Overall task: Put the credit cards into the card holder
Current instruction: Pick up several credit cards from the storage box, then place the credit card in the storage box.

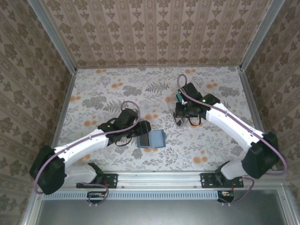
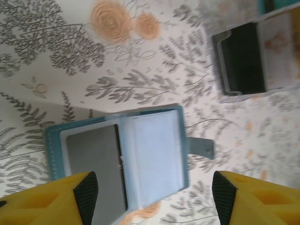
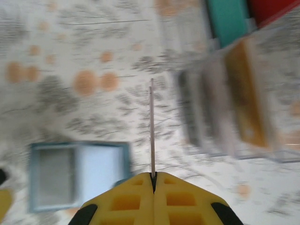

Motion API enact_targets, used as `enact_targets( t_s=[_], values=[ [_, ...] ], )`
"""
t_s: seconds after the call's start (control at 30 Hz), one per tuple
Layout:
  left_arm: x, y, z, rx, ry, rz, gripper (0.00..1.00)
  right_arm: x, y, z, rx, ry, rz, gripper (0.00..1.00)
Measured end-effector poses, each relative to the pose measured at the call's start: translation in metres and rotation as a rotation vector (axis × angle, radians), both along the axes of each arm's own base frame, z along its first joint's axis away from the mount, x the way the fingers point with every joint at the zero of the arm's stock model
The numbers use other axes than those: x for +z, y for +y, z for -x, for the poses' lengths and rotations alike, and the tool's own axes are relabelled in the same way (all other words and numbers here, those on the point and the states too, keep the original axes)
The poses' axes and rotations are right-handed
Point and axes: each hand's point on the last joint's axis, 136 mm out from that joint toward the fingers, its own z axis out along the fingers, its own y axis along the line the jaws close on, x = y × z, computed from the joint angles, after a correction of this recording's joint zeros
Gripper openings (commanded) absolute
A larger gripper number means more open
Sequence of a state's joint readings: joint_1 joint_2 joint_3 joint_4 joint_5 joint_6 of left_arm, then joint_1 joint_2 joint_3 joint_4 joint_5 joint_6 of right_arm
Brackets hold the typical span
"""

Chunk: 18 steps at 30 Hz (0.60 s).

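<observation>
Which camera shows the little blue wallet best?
The left wrist view: the card holder lies open, close and sharp, both pockets visible. The top view shows it small; the right wrist view shows it blurred.

Floral-patterned table (image 1: 93,93): teal card holder (image 1: 152,139) lies open, flat, near front middle; clear plastic rack (image 2: 281,51) stands apart, farther back-right.

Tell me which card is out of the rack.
The card seen edge-on, pinched in the right gripper; the other cards stand in the clear rack.
</observation>
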<state>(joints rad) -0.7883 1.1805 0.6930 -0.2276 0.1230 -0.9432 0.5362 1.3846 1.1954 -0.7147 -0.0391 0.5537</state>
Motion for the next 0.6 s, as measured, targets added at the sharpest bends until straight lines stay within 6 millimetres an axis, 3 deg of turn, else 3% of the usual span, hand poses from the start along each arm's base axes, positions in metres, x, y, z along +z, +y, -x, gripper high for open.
enact_targets(
  t_s=[0.13, 0.23, 0.43, 0.6],
  values=[
    [0.027, -0.001, -0.009, 0.028, -0.035, 0.143, 0.78, 0.019, 0.036, 0.012, 0.052, -0.006, -0.28, 0.0],
    [0.047, -0.004, -0.015, 0.038, -0.061, 0.241, 0.82, 0.022, 0.056, 0.015, 0.075, 0.023, -0.42, 0.0],
    [0.075, -0.011, -0.022, 0.029, -0.098, 0.375, 0.81, 0.024, 0.078, 0.022, 0.093, 0.084, -0.606, 0.0],
    [0.08, -0.015, -0.023, 0.02, -0.089, 0.441, 0.78, 0.034, 0.088, 0.023, 0.102, 0.102, -0.706, 0.0]
  ],
)
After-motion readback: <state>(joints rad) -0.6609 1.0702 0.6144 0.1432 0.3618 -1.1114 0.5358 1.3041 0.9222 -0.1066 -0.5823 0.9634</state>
